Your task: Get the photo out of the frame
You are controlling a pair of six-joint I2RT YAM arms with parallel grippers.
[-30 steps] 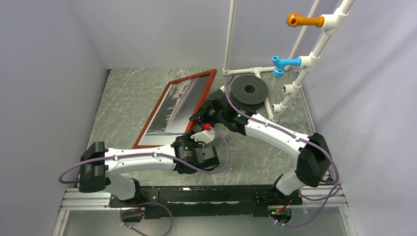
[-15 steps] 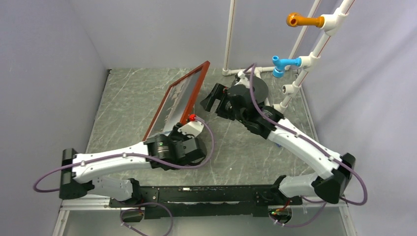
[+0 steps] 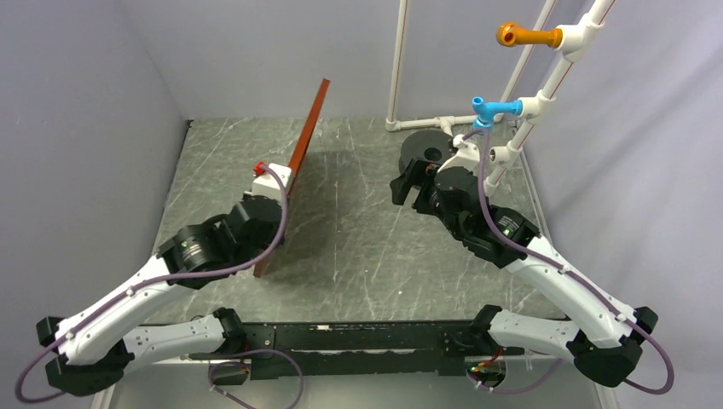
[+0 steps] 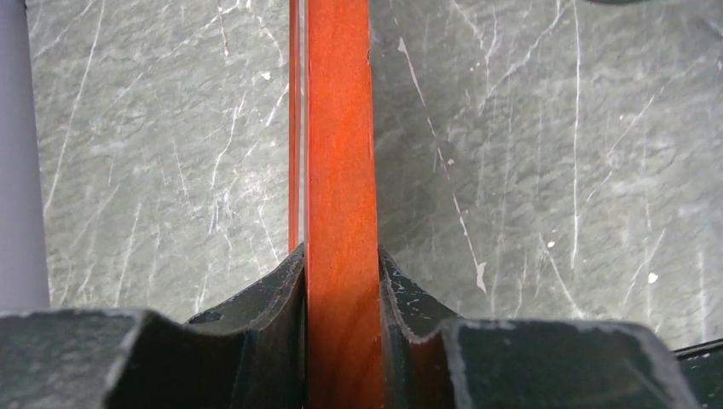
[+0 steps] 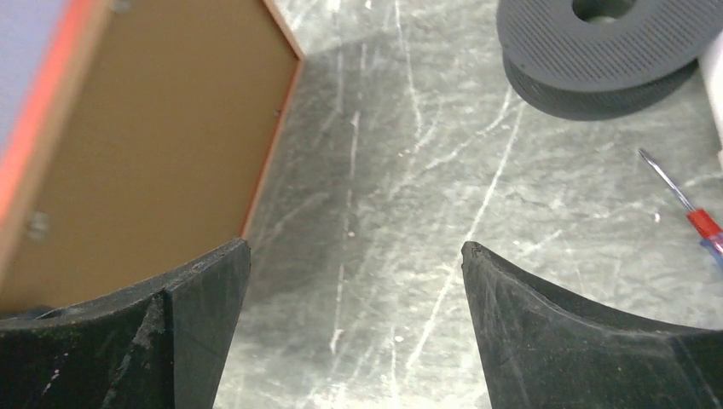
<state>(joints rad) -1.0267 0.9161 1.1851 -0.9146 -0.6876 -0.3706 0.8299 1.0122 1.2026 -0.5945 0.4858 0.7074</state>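
Note:
The reddish-brown frame (image 3: 300,152) stands on its long edge on the table, edge-on in the top view. My left gripper (image 3: 283,189) is shut on its upper rail; in the left wrist view the rail (image 4: 341,153) runs straight up between the fingers (image 4: 281,290). The right wrist view shows the frame's back, with the brown backing panel (image 5: 153,145) in it. The photo is hidden, as its face is turned away from every view. My right gripper (image 3: 407,183) hangs open to the frame's right, apart from it, with nothing between its fingertips (image 5: 213,281).
A black disc (image 3: 426,152) lies at the back right, beside a white pipe stand (image 3: 511,128) with blue and orange fittings. A red-handled screwdriver (image 5: 695,220) lies on the table near the disc. Grey walls close in the left, back and right.
My left gripper has tipped the frame from a slant up onto its edge and carried it left. My right gripper has opened, let go of the frame and drawn back to the right.

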